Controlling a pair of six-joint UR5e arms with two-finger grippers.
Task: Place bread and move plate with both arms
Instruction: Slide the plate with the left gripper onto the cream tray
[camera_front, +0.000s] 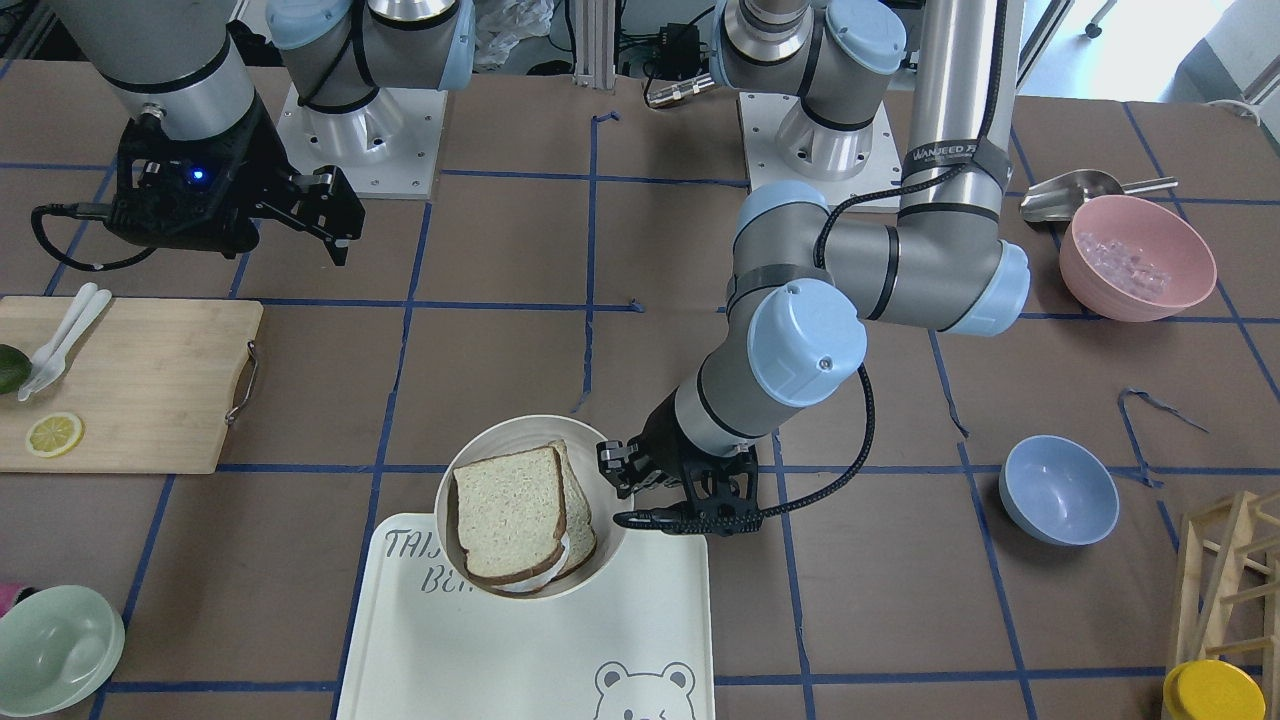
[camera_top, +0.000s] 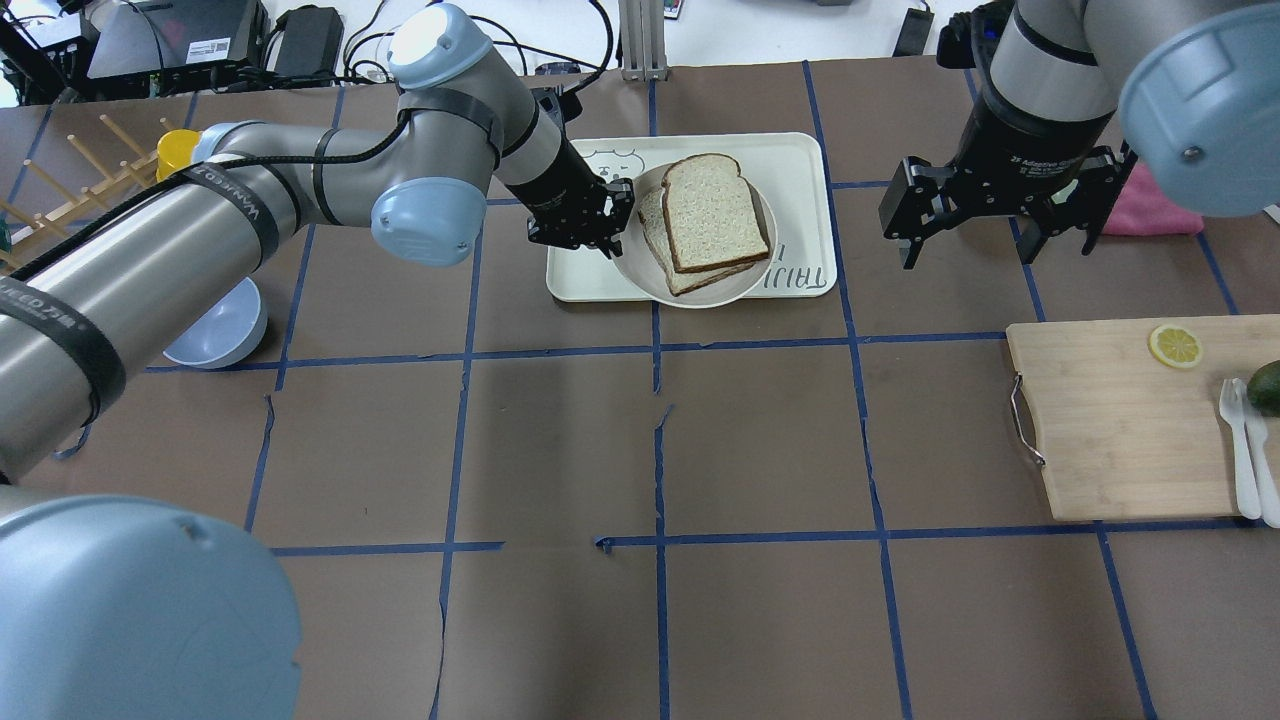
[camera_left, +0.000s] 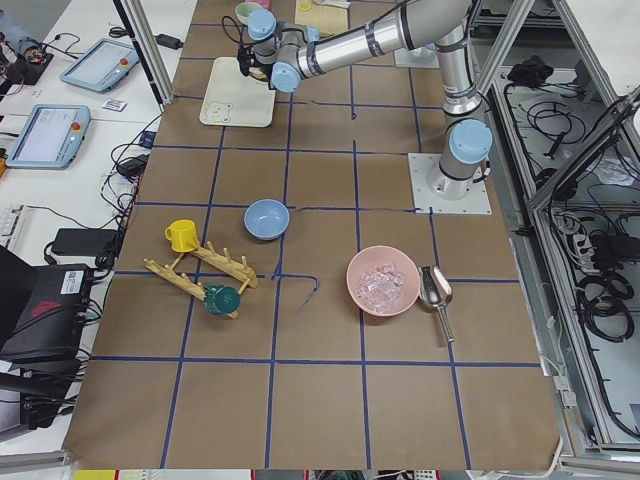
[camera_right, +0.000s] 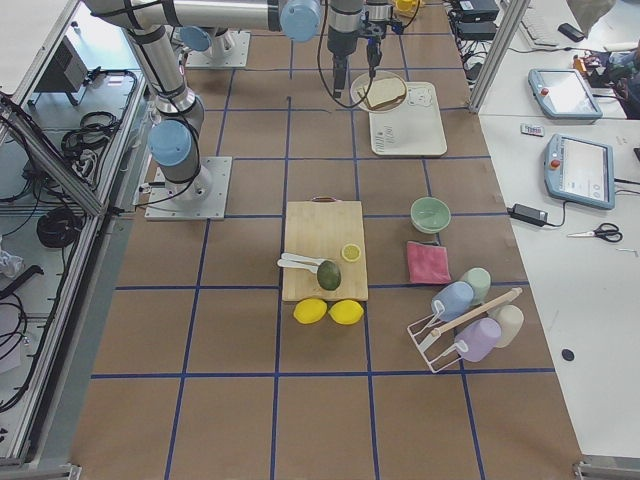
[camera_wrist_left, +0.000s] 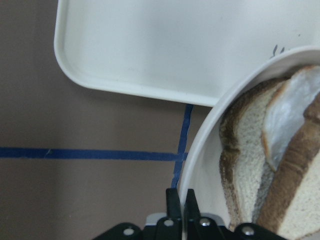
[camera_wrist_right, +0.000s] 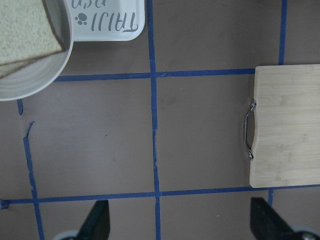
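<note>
Left hand (camera_top: 610, 215) is clamped on the rim of the plate (camera_top: 700, 297), which overlaps the tray (camera_top: 800, 160) with the bread (camera_top: 712, 212) topmost inside, while the right hand (camera_top: 995, 240) hovers spread apart over the counter (camera_top: 760, 450).

The left gripper (camera_wrist_left: 182, 201) shows at the bottom centre of the frame, its two dark fingers (camera_wrist_left: 173, 204) closed on the rim of the plate (camera_wrist_left: 202, 150), which curves up to the right edge. Inside the plate lies the bread (camera_wrist_left: 290, 192) with its dark crust, over a paler slice (camera_wrist_left: 242, 165), with a glossy white layer (camera_wrist_left: 287, 115) between them. The cream tray (camera_wrist_left: 165, 45) fills the top, partly under the plate. Blue tape (camera_wrist_left: 90, 153) crosses the brown table (camera_wrist_left: 75, 200) at left.
</note>
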